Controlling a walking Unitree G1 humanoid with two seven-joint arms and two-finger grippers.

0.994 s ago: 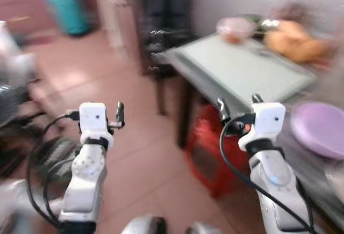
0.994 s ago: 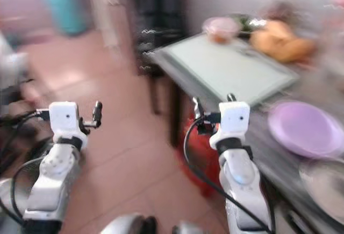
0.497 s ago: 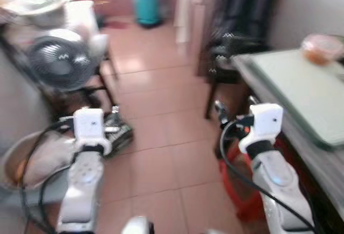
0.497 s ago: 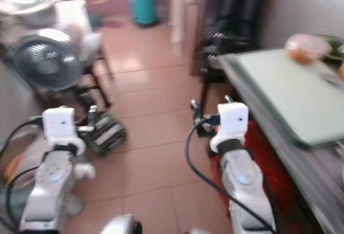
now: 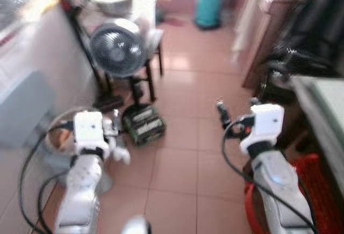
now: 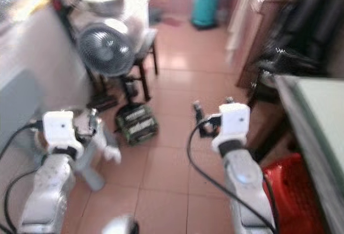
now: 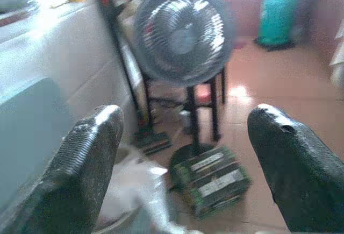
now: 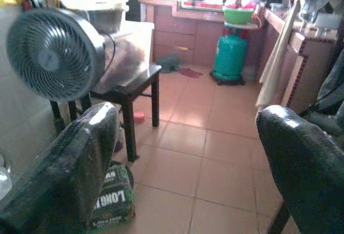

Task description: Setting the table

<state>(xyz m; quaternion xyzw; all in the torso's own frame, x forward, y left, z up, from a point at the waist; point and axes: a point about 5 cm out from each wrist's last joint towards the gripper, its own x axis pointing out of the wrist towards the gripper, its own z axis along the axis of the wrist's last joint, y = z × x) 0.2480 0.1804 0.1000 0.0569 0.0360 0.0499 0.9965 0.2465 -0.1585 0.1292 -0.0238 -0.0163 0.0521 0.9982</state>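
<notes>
Head view, left to right: my left gripper (image 5: 114, 122) is spread and empty near the fan (image 5: 117, 48); a green bag (image 5: 143, 126) lies on the tiles; my right gripper (image 5: 236, 109) is spread, nearer the table (image 5: 321, 117) at far right, red crate (image 5: 317, 191) below it.

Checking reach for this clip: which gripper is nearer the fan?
Left. The left gripper sits just below the fan, on its side of the room; the right gripper is across the floor, by the table.
</notes>
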